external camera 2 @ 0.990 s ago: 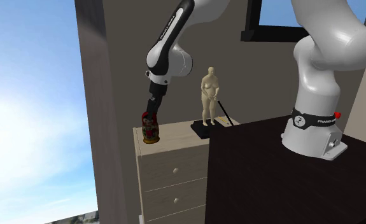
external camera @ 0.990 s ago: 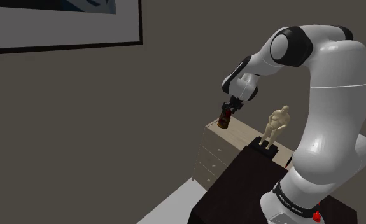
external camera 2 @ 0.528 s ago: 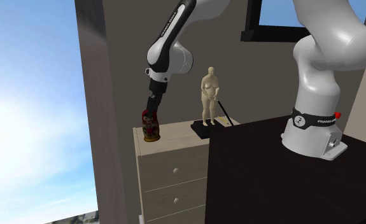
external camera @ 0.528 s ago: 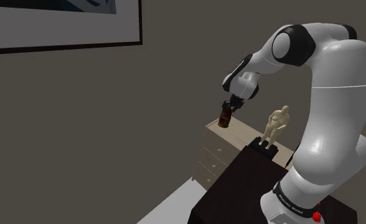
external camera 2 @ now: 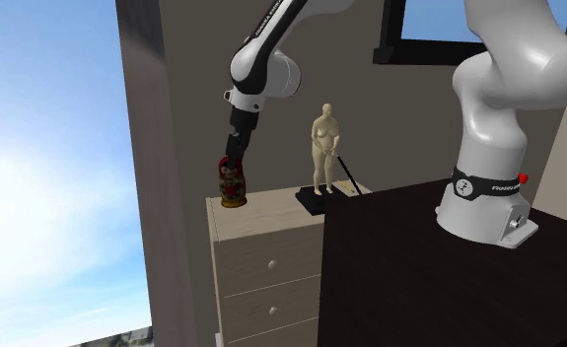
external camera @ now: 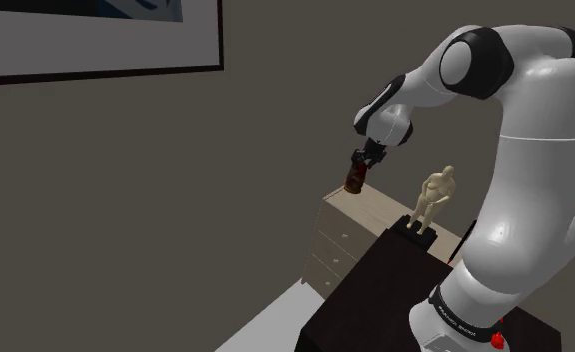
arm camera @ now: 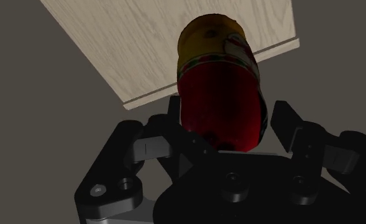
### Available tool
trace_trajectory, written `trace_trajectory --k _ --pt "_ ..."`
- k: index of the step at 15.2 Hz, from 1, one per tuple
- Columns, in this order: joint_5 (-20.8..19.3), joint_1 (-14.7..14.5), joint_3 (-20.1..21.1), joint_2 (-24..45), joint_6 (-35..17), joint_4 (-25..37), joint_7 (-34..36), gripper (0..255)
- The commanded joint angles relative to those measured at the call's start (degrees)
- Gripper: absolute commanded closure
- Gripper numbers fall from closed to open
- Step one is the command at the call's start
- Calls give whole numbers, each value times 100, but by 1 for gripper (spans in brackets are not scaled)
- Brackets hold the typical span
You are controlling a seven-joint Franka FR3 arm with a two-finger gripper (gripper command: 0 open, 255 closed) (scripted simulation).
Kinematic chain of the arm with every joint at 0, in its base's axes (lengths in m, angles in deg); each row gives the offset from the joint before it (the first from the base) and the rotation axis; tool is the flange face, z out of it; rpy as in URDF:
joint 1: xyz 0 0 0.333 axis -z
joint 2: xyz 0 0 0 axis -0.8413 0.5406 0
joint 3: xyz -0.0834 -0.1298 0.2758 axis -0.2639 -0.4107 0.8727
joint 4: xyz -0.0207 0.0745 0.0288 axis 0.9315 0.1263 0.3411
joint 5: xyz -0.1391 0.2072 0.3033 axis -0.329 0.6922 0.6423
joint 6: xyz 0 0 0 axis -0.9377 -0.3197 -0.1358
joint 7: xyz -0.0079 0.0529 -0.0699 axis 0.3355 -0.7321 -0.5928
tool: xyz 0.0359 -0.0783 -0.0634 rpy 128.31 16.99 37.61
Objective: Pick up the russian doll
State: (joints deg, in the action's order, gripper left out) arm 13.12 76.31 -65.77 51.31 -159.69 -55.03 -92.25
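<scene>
The black pincer (external camera 2: pixel 233 164) is pinching the red and yellow russian doll (external camera 2: pixel 233 186) by its red top. The doll hangs right under the pincer, over the pale wooden dresser (external camera 2: pixel 271 205).

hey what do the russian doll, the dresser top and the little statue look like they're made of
The russian doll: smooth painted coat, dark red body and yellow base; the material beneath is unclear. The dresser top: pale wood, matte, with visible grain lines. The statue: uniform matte beige, perhaps plaster or resin; hard to tell.
</scene>
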Motion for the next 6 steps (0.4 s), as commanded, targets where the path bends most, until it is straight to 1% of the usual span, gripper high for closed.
trace_trajectory --k 1,4,6 --pt "-136 -74 -98 -136 102 -25 108 255" --pt "-341 -173 -231 -321 265 -31 273 255" --pt "-353 -177 -236 -331 272 -32 283 255"
